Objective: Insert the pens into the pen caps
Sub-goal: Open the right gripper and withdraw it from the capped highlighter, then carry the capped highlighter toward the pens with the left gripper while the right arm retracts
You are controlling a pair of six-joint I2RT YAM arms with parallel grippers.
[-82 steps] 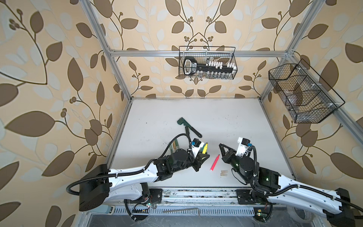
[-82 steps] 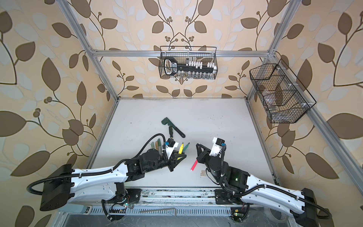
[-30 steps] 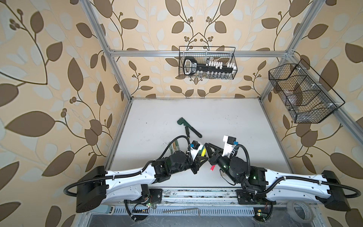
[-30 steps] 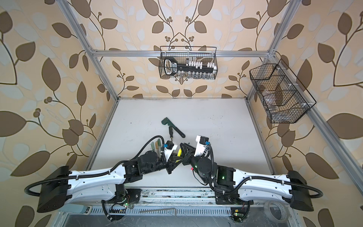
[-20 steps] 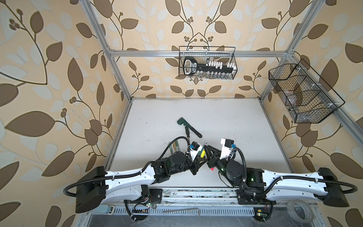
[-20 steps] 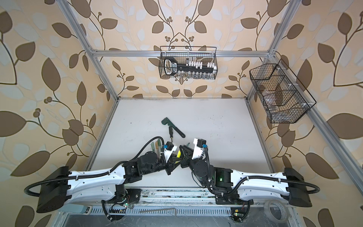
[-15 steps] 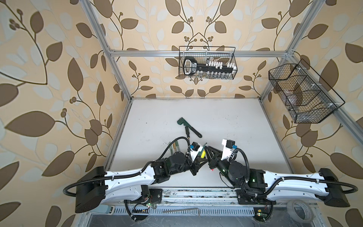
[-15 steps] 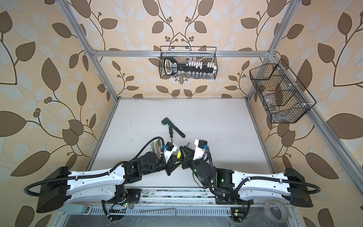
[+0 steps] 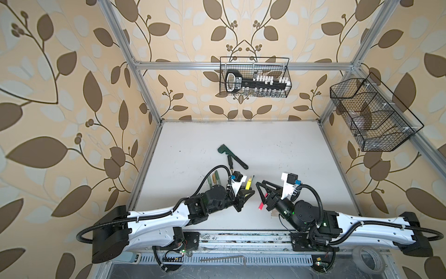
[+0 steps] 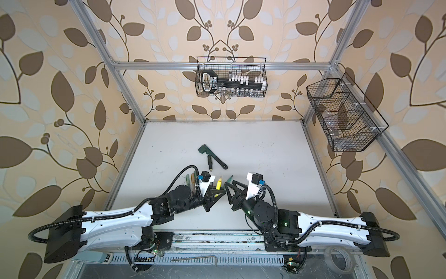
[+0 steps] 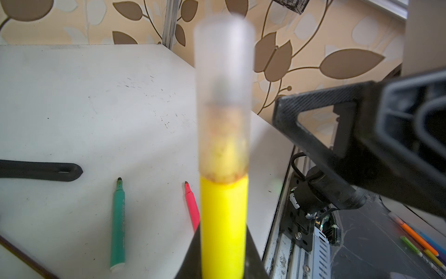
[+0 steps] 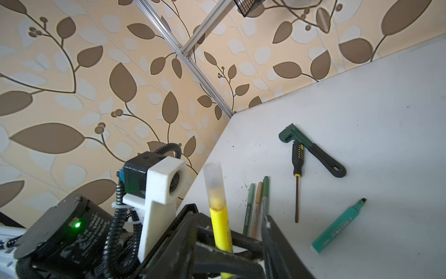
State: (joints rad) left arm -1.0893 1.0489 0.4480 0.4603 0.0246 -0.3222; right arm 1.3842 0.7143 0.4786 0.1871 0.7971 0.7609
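Note:
My left gripper (image 9: 244, 196) is shut on the bright yellow pen (image 11: 224, 227). A pale translucent cap (image 11: 223, 96) sits over the pen's tip, and it shows in the right wrist view too, the cap (image 12: 213, 186) above the yellow barrel (image 12: 220, 229). My right gripper (image 9: 260, 195) stands open just right of it, touching nothing. Below its fingers the neon pink pen (image 9: 261, 205) lies uncapped. The teal pen (image 12: 337, 227) lies uncapped nearby. Three capped pens (image 12: 255, 205) lie side by side behind the left gripper. A loose pale cap (image 9: 274, 213) lies by the right wrist.
A dark green wrench (image 9: 231, 157) and a black-handled screwdriver (image 12: 296, 174) lie mid-table behind the grippers. Wire baskets hang on the back wall (image 9: 254, 82) and the right wall (image 9: 371, 116). The table's front rail (image 9: 241, 238) runs under both arms.
My right gripper was closed at the yellow pen's tip; it has opened and drawn back to the right, leaving the cap on the pen. The left arm has held still.

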